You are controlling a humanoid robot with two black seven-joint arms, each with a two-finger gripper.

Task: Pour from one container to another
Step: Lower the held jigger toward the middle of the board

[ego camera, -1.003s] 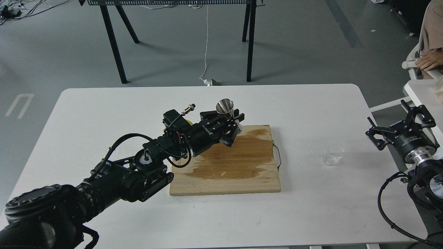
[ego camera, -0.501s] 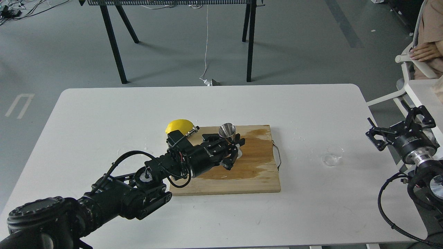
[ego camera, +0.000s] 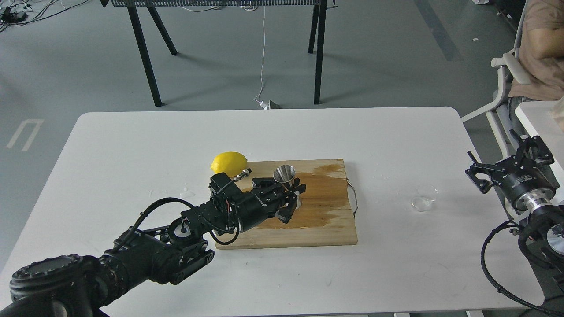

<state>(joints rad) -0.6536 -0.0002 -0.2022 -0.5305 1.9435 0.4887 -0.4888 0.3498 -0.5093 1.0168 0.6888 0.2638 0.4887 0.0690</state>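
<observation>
The steel jigger [ego camera: 285, 175] stands upright, mouth up, over the middle of the wooden cutting board [ego camera: 326, 229]. My left gripper [ego camera: 288, 196] is shut on its lower half, so its base is hidden behind the fingers. The clear cup [ego camera: 424, 198] sits upright on the white table [ego camera: 132, 141] to the right of the board, with nothing touching it. My right gripper [ego camera: 506, 162] hovers open at the table's right edge, a short way right of the cup and holding nothing.
A yellow lemon [ego camera: 229, 162] lies at the board's back left corner, just behind my left wrist. A dark wet stain covers part of the board, and droplets dot the table near the cup. A seated person [ego camera: 539, 53] is at the far right.
My left gripper has come down and back toward me with the jigger, from raised above the board's far edge to low over its middle. The lemon is now uncovered. The right arm stayed put.
</observation>
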